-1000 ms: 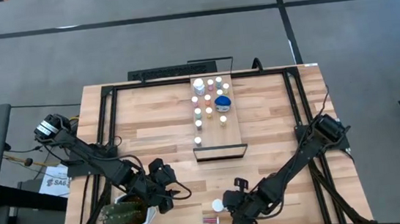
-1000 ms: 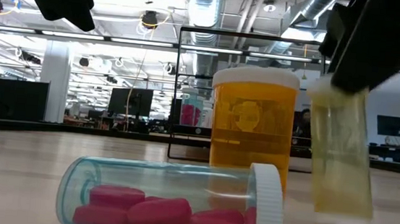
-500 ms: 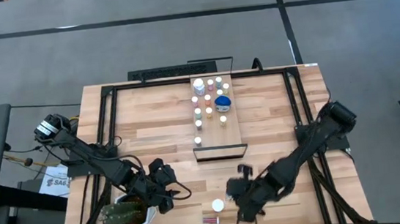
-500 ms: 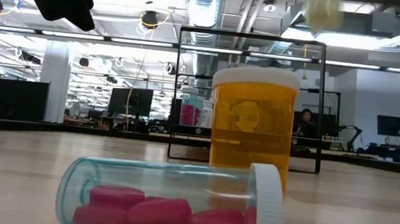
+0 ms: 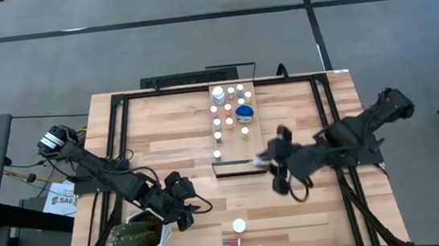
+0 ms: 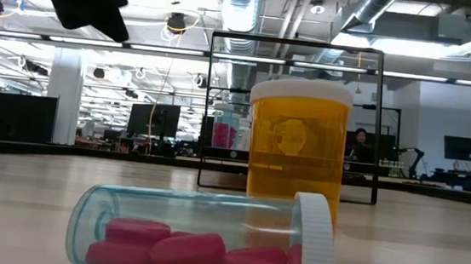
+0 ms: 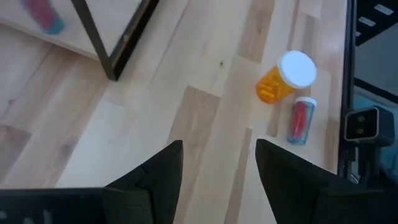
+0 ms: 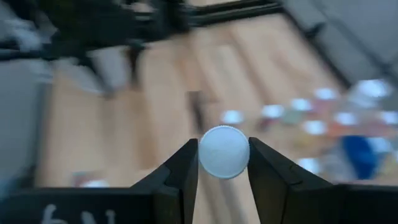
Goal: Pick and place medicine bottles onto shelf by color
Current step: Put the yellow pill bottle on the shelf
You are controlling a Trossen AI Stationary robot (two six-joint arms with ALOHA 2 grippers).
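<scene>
Right tool (image 8: 224,163) is clamped on a white-capped bottle (image 8: 224,152), cap showing between the two fingers; body colour hidden there. In the high view that tool (image 5: 265,160) sits just at the dark-framed short end of the shelf (image 5: 254,140), carrying the bottle toward it.

Step in hand, as I judge it: place this bottle on the shelf with its colour group. To do it well:
- clear the dark frame (image 5: 242,168) at the near end of the shelf before lowering, it looks easy to clip
- keep the bottle upright, come down into a bare patch of board, not onto the bottles already standing there (image 5: 228,110)
- match colour rows; the wide blue bottle (image 5: 244,113) sits toward the far end of the shelf, so check neighbours first
- release only once the base rests flat, then lift straight up so nearby bottles are not knocked

Left tool (image 7: 219,168) hangs with fingers apart and nothing in them, well away from the shelf's framed end, beside the plant pot (image 5: 141,236).

Still on the counter (image 5: 172,135), well short of the shelf: an orange bottle (image 7: 284,78) upright and a clear vial of pink pills (image 7: 301,121) on its side next to it.
</scene>
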